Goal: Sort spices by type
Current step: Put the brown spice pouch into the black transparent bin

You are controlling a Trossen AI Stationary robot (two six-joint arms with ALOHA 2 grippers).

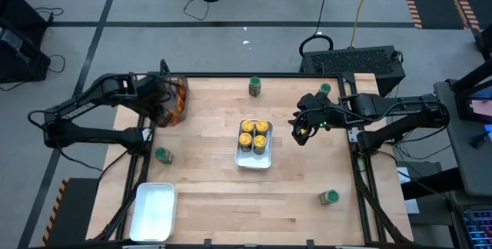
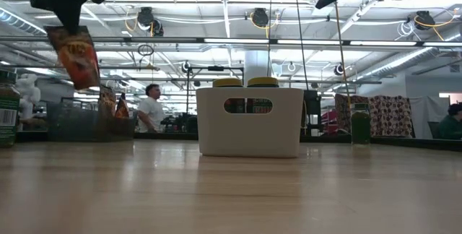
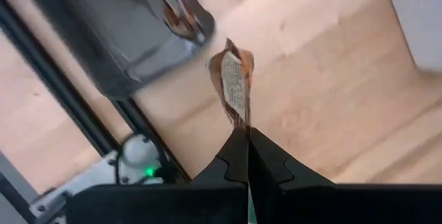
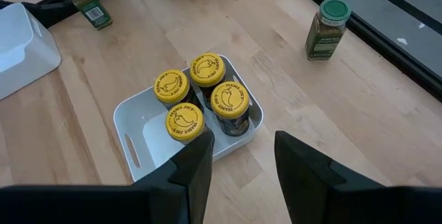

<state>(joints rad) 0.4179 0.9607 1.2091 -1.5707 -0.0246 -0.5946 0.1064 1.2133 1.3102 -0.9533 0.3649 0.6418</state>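
Orange-brown packet [image 3: 233, 86] dangles from the left gripper [image 3: 246, 135], pinched tight, raised above the surface [image 1: 207, 203]; right gripper [image 4: 242, 156] hovers half-open, empty.

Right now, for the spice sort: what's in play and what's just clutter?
In play:
yellow-lidded jars, four, in the middle white tray
green-lidded jars, four, scattered on the table
orange packet, pinched in the left gripper
dark bin holding more packets

Just lying about:
empty white tray at the table's corner
right gripper, open, holding nothing

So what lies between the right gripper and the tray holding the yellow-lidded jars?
Only bare tabletop between right gripper and tray; the high view shows it.
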